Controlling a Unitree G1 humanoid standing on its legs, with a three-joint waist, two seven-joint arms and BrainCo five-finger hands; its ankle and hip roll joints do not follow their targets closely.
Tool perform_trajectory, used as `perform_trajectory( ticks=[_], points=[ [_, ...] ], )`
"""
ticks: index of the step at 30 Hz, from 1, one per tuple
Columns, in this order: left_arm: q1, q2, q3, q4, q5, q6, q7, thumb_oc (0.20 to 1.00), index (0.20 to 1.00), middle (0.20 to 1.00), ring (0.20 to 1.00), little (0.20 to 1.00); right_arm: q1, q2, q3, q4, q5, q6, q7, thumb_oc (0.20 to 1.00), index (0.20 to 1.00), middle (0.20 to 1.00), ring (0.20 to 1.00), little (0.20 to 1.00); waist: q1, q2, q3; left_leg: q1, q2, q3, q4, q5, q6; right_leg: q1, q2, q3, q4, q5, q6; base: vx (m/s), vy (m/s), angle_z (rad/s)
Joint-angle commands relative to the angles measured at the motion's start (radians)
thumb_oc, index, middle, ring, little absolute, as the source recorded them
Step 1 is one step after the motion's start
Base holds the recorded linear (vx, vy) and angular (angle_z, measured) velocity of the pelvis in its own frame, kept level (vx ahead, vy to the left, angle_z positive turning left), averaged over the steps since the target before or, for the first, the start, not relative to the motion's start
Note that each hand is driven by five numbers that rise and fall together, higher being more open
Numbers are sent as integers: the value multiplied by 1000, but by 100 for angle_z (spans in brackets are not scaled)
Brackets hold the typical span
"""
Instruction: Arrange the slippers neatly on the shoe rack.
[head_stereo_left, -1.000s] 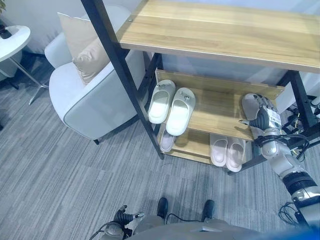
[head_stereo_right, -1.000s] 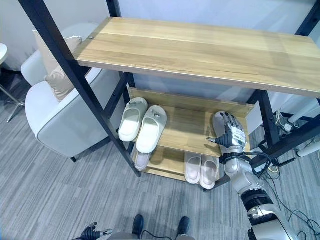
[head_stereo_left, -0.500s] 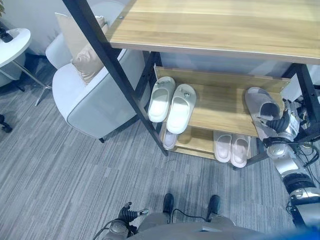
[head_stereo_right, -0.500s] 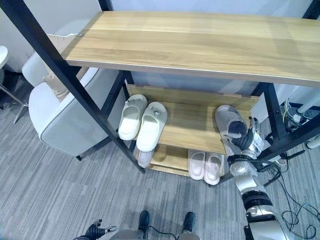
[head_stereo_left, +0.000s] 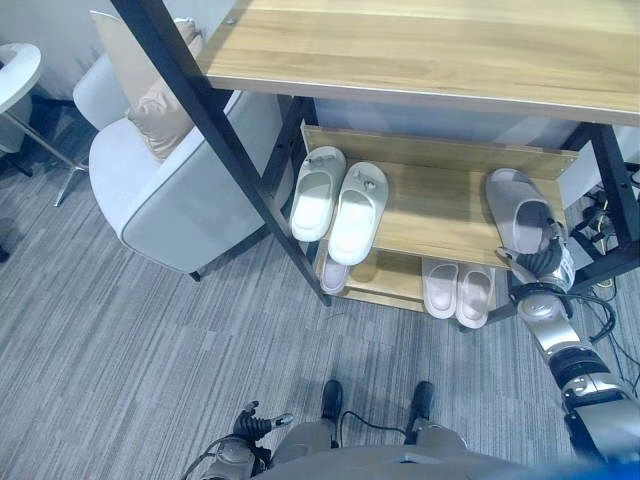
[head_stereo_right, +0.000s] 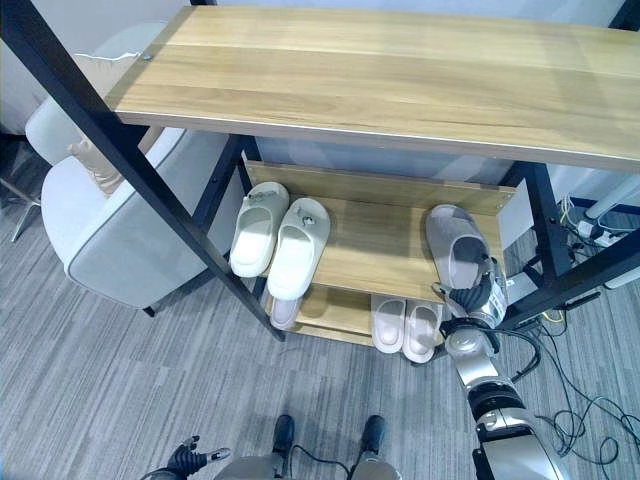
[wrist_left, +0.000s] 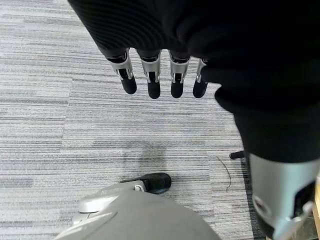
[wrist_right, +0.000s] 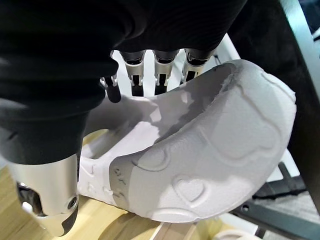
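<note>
A pale grey slipper (head_stereo_left: 518, 210) lies top up at the right end of the rack's middle shelf (head_stereo_left: 440, 215). My right hand (head_stereo_left: 546, 262) is at its heel end by the shelf's front edge. In the right wrist view its fingers (wrist_right: 156, 74) are spread open behind the slipper's far edge. A pale green pair (head_stereo_left: 338, 200) lies side by side at the left of that shelf. A pinkish white pair (head_stereo_left: 457, 290) rests on the bottom shelf, and another slipper (head_stereo_left: 333, 276) shows below the green pair. My left hand (wrist_left: 160, 80) hangs open over the carpet.
The rack's black slanted post (head_stereo_left: 235, 170) crosses in front of a white armchair (head_stereo_left: 170, 200) with a beige cushion (head_stereo_left: 160, 110). The wooden top shelf (head_stereo_left: 430, 50) overhangs the middle one. A round white table (head_stereo_left: 15, 70) stands far left. Cables (head_stereo_right: 575, 400) lie right of the rack.
The camera has shifted. My right hand has come down from upright to the shelf's front edge, and the grey slipper now lies flat on the middle shelf.
</note>
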Motion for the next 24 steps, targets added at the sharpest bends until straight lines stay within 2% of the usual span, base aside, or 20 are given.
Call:
perform_trajectory(
  ticks=[1,5,6,7,8,9,12,24],
  points=[
    [-56,-8,-49,86,-9,-4,18,1000,1000,1000,1000,1000,-45,33,26,-30,58,-61,26,1000,1000,1000,1000,1000,16,-37,2,-12,6,81,6,-72,-29,87,-67,14,12,-72,96,0,0,0],
    [-58,-12,-47,83,-10,-3,22,1000,1000,1000,1000,1000,-5,79,35,-59,41,-60,22,1000,1000,1000,1000,1000,9,-41,-2,4,5,83,6,-78,-28,101,-65,15,12,-74,94,0,0,0],
    [-63,-13,-44,77,-14,-3,25,1000,1000,1000,1000,1000,3,91,49,-44,20,-48,23,404,404,404,404,404,7,-42,-1,8,5,85,6,-79,-28,105,-64,16,12,-74,94,0,0,0],
    [-67,-13,-42,73,-15,-4,25,1000,1000,1000,1000,1000,6,91,62,-23,-9,-29,28,238,238,238,238,238,8,-42,-2,9,5,85,6,-79,-28,107,-65,16,12,-74,94,0,0,0],
    [-69,-13,-39,69,-17,-4,30,1000,1000,1000,1000,1000,8,92,76,-18,-37,-11,33,200,200,200,200,200,7,-43,-2,10,4,85,6,-80,-28,106,-65,17,12,-74,95,0,0,0],
    [-79,-10,-23,66,-36,-2,38,1000,1000,1000,1000,1000,20,91,97,-13,-85,17,42,200,200,200,200,200,6,-45,-2,11,4,86,6,-81,-27,104,-66,17,12,-72,95,0,0,0],
    [-83,-10,-13,68,-34,1,47,1000,1000,1000,1000,1000,26,93,116,6,-148,49,43,200,200,200,200,200,7,-48,1,8,4,86,6,-81,-27,101,-67,18,12,-70,96,0,0,0],
    [-88,-16,3,80,-33,8,63,1000,1000,1000,1000,1000,54,106,106,-70,-174,30,4,200,200,200,200,200,-4,-53,0,23,0,99,6,-91,-23,107,-72,25,12,-66,100,-2,2,-1]
  ],
)
